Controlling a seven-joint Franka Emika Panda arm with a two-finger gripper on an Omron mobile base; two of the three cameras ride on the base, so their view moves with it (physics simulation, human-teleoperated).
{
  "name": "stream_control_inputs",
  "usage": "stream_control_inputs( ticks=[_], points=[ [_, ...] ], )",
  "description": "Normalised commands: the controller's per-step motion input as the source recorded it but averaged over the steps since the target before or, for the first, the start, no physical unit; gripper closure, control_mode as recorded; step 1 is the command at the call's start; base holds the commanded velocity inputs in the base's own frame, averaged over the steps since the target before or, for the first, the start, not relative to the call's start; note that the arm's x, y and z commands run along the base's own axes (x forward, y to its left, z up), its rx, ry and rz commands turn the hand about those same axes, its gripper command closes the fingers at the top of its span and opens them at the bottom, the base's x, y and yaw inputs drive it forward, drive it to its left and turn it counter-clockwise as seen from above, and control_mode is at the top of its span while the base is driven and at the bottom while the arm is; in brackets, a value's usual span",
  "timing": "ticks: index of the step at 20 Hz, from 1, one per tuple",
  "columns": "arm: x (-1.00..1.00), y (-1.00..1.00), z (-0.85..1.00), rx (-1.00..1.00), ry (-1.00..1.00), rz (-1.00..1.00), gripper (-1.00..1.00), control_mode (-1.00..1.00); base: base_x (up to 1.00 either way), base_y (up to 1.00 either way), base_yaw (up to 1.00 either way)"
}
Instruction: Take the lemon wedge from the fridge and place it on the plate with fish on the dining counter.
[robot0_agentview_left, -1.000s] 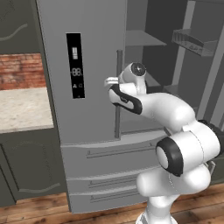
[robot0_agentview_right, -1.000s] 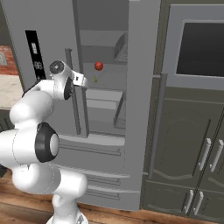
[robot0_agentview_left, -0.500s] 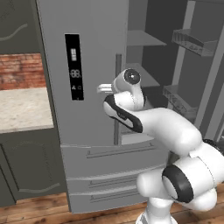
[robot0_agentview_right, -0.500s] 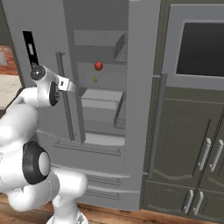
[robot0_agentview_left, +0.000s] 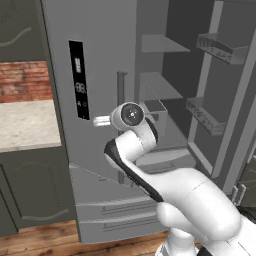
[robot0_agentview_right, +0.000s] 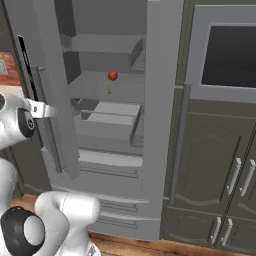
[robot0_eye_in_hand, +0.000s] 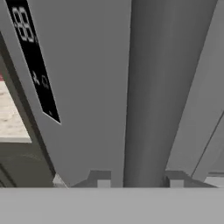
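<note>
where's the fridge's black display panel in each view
Left base view: the black display panel is upper left, on the fridge's partly open door.
Right base view: a thin dark strip at the far left edge, seen nearly edge-on.
Hand view: a slanted black band at upper left.
Shared landmark: the vertical bar handle beside it.

the fridge (robot0_agentview_right: 160, 100) stands open at centre frame in the right base view, its grey shelves (robot0_agentview_right: 100, 87) exposed. on the middle shelf, upper centre of that view, a small red round fruit (robot0_agentview_right: 113, 75) rests with the lemon wedge (robot0_agentview_right: 109, 91) just below it and apart from it. a pale drawer bin (robot0_agentview_right: 112, 120) sits beneath that shelf.
</note>
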Motion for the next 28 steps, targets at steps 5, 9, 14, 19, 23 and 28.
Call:
stream_control_inputs(
  ticks=[5, 9, 14, 19, 23, 28],
  points=[
    [-0.99, 1.00, 0.62, -0.07, 0.00, 0.00, -1.00, -1.00, 0.00, 0.00, 0.00],
    [-1.00, 0.82, 0.55, 0.00, 0.00, 0.00, -1.00, -1.00, 0.00, 0.00, 0.00],
    [-1.00, -0.15, 0.28, 0.06, -0.03, 0.01, -1.00, -1.00, 0.00, 0.00, 0.00],
    [-1.00, -1.00, 0.37, 0.33, -0.02, 0.00, -1.00, -1.00, 0.00, 0.00, 0.00],
    [-0.80, -1.00, 0.60, 0.46, 0.00, 0.01, -1.00, -1.00, 0.00, 0.00, 0.00],
    [0.00, -0.98, 0.32, 0.48, 0.02, 0.19, -1.00, -1.00, 0.00, 0.00, 0.00]
  ],
)
